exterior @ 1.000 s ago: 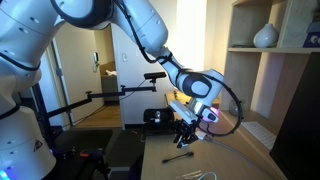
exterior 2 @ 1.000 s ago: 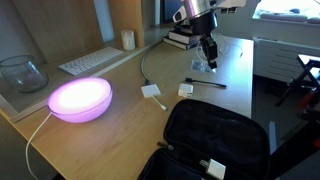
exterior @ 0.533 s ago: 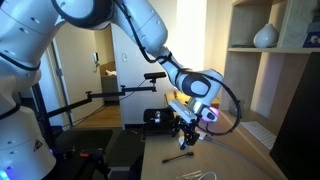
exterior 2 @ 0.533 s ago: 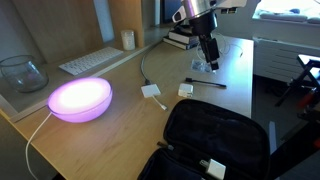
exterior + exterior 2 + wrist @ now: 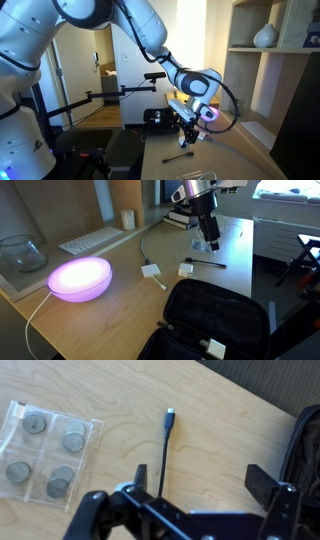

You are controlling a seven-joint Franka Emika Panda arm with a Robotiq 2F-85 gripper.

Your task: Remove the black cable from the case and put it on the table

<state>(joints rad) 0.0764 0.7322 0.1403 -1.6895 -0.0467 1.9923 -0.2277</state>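
Black cable [image 5: 165,450] lies straight on the table [image 5: 220,430] below wide, empty jaws; wrist view resolves its small plug end [image 5: 171,412].

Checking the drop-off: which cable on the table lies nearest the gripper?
The black cable, right by the gripper; the pale cable lies nearer the lamp.

Glowing pink lamp [image 5: 80,278] beside glass bowl [image 5: 20,252]; white keyboard [image 5: 90,241] behind; clear packet of round discs [image 5: 48,445]; white vase [image 5: 265,37] on shelf [image 5: 262,50].
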